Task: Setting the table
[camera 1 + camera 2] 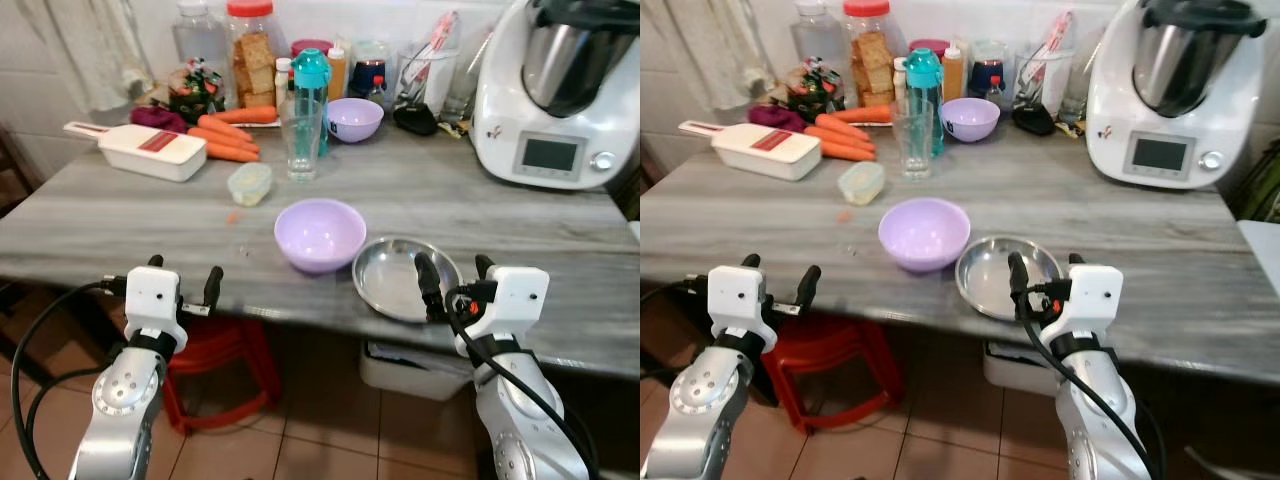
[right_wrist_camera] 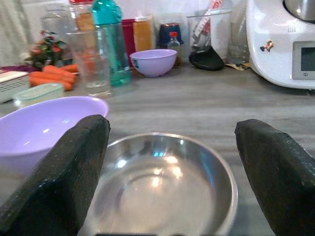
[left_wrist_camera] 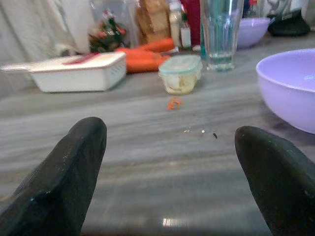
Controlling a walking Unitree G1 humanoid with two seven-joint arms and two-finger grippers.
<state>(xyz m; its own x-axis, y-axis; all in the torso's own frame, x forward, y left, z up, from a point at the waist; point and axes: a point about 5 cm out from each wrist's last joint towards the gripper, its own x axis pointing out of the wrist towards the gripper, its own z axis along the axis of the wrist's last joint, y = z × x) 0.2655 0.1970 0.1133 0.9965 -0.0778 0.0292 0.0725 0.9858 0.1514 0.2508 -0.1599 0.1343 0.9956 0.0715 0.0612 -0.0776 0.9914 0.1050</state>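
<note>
A large lavender bowl (image 1: 320, 233) sits near the front of the grey table (image 1: 120, 225). To its right lies a shallow steel dish (image 1: 398, 275). A smaller lavender bowl (image 1: 355, 118), a clear glass (image 1: 301, 140) and a teal bottle (image 1: 311, 80) stand further back. My left gripper (image 1: 184, 275) is open at the table's front edge, left of the large bowl and holding nothing. My right gripper (image 1: 455, 278) is open above the dish's near rim, and the dish (image 2: 157, 182) lies well below its fingers (image 2: 74, 177), untouched.
A white food processor (image 1: 555, 90) stands at the back right. At the back left are a white grater box (image 1: 150, 150), carrots (image 1: 230, 135), jars and a small lidded tub (image 1: 249, 184). Under the table are a red stool (image 1: 215, 360) and a white bin (image 1: 405, 372).
</note>
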